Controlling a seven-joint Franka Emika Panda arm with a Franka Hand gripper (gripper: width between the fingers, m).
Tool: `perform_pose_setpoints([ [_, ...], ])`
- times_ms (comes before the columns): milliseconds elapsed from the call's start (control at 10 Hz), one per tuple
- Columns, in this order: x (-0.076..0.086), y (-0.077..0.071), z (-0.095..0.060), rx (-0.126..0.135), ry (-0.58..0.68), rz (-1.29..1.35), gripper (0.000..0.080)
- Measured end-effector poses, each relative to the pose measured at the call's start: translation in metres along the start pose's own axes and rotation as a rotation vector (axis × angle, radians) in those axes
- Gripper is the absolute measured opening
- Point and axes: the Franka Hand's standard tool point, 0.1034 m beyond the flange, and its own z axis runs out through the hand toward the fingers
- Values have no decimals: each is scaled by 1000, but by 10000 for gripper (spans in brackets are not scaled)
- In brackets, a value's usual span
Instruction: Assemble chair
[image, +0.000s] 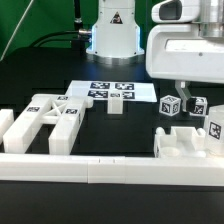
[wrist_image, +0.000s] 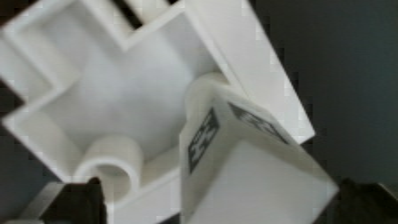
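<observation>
The long white border bar (image: 100, 168) fences the desk's (image: 135, 135) near edge. Open dark desk lies between the ladder-like chair frames (image: 45, 115) on the exterior view's left and the blocky chair part (image: 185, 148) on its right. My gripper (image: 186, 95) hangs just above that part, over the tagged upright piece beside it. My jaws stand wide.

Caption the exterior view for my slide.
Arm over chair parts: ladder frame at the exterior view's left, seat block and tagged pieces at its right, marker board behind.
</observation>
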Motion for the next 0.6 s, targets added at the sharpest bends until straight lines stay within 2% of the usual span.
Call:
perform_pose_setpoints([
  [400,1,0,0,0,-2,-317,649],
  [600,-2,-5,0,-14,2,-470,649],
])
